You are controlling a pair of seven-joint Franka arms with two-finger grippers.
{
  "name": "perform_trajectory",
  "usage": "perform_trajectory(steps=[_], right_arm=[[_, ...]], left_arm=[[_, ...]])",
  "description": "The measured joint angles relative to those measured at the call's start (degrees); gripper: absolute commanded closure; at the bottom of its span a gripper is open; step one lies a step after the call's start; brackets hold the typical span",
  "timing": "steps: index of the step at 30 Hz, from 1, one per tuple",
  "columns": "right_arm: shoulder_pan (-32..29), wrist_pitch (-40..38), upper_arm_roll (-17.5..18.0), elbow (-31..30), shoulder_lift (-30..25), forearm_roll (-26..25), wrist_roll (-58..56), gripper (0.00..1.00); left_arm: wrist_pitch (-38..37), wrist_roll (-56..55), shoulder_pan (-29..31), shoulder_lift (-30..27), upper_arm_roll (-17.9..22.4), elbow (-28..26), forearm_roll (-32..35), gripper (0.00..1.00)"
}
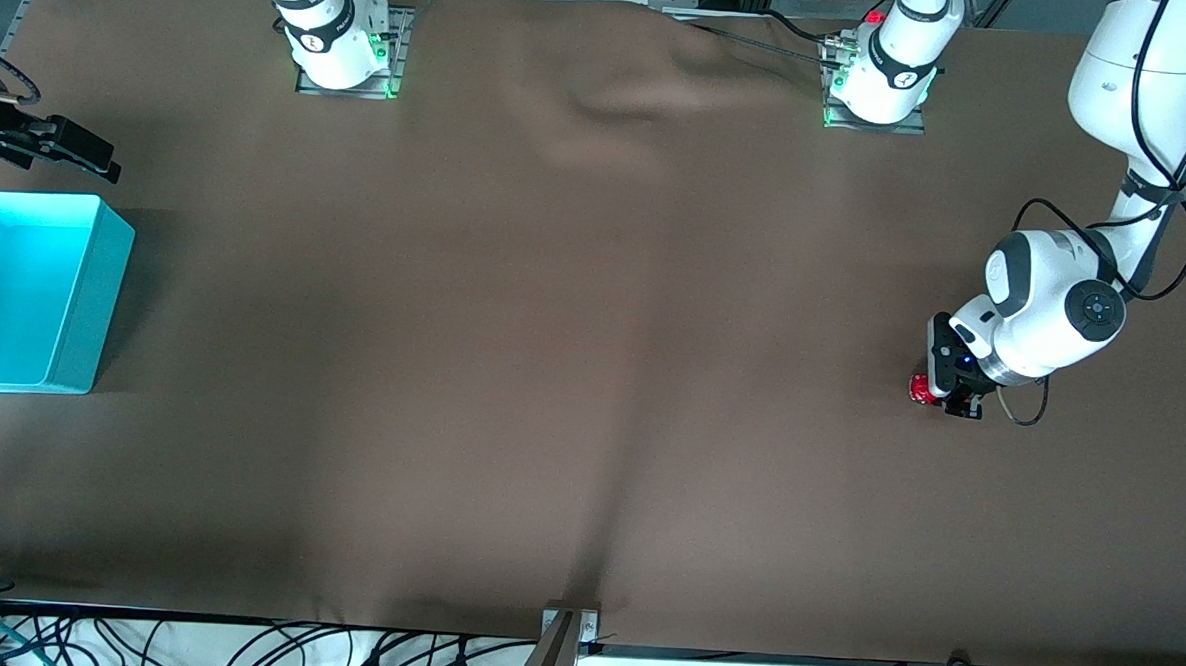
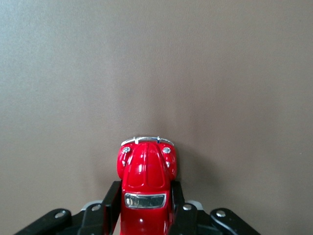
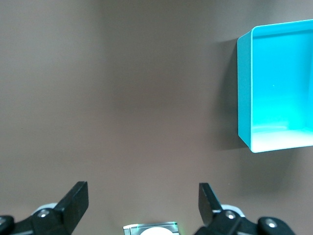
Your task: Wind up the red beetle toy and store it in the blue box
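The red beetle toy [image 1: 920,388] is low at the brown table near the left arm's end. My left gripper [image 1: 954,389] is shut on it. In the left wrist view the toy [image 2: 146,171] sits between the two black fingers [image 2: 111,203], its chrome bumper and headlights pointing away from the wrist. I cannot tell whether its wheels touch the cloth. The blue box [image 1: 74,290] stands open and empty at the right arm's end of the table; it also shows in the right wrist view [image 3: 244,88]. My right gripper [image 1: 80,150] is open and empty, up over the table beside the box.
A brown cloth [image 1: 572,352] covers the whole table, with a few wrinkles near the arm bases. The right arm's base plate [image 3: 150,228] shows under the right gripper [image 3: 143,193]. Cables hang along the table's front edge [image 1: 239,648].
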Motion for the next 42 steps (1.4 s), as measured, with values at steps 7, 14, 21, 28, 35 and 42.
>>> perform_trajectory(steps=[7, 14, 21, 28, 35, 42], right_arm=[[0.0, 0.0, 0.0, 0.0, 0.0, 0.0, 0.0, 0.0], [0.0, 0.0, 0.0, 0.0, 0.0, 0.0, 0.0, 0.0], [0.0, 0.0, 0.0, 0.0, 0.0, 0.0, 0.0, 0.0], [0.0, 0.0, 0.0, 0.0, 0.0, 0.0, 0.0, 0.0], [0.0, -0.1, 0.0, 0.0, 0.0, 0.0, 0.0, 0.0], [0.0, -0.1, 0.0, 0.0, 0.0, 0.0, 0.0, 0.0]], left_arm=[[0.0, 0.1, 0.0, 0.0, 0.1, 0.0, 0.0, 0.79], [0.0, 0.3, 0.4, 0.1, 0.2, 0.1, 0.0, 0.68], [0.0, 0.3, 0.5, 0.1, 0.3, 0.2, 0.0, 0.0], [0.0, 0.3, 0.5, 0.1, 0.5, 0.3, 0.0, 0.0], [-0.5, 0.3, 0.5, 0.0, 0.6, 0.7, 0.0, 0.0], [-1.1, 0.3, 0.5, 0.0, 0.7, 1.4, 0.0, 0.0]])
